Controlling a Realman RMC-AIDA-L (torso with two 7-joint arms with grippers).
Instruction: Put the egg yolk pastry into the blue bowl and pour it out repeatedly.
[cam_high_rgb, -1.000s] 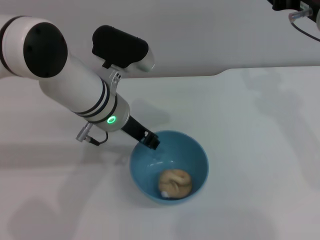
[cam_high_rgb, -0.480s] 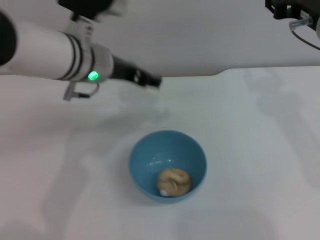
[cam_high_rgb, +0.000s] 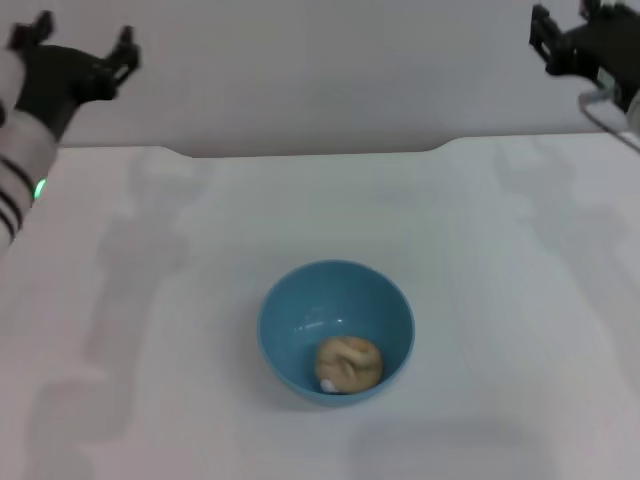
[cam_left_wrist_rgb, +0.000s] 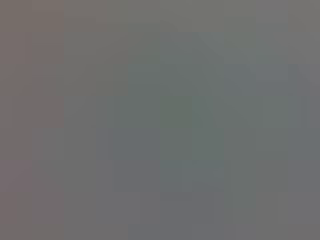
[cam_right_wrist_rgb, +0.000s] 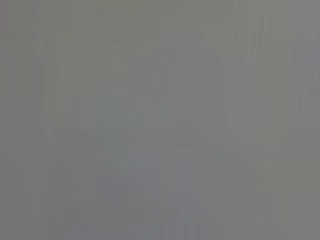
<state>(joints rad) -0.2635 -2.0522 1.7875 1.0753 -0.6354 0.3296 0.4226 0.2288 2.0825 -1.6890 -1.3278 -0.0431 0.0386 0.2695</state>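
Blue bowl (cam_high_rgb: 336, 330) is seen upright holding the pastry (cam_high_rgb: 349, 364), both spread, empty claws, left (cam_high_rgb: 72, 44) and right (cam_high_rgb: 568, 22), raised far behind it.

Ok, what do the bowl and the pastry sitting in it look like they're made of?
The blue bowl looks like glazed ceramic or hard plastic: smooth and glossy, with a pale highlight on its inner wall; which one, I cannot tell. The egg yolk pastry looks like baked dough: matte, tan, creased on top. Both grippers are raised at the far corners.
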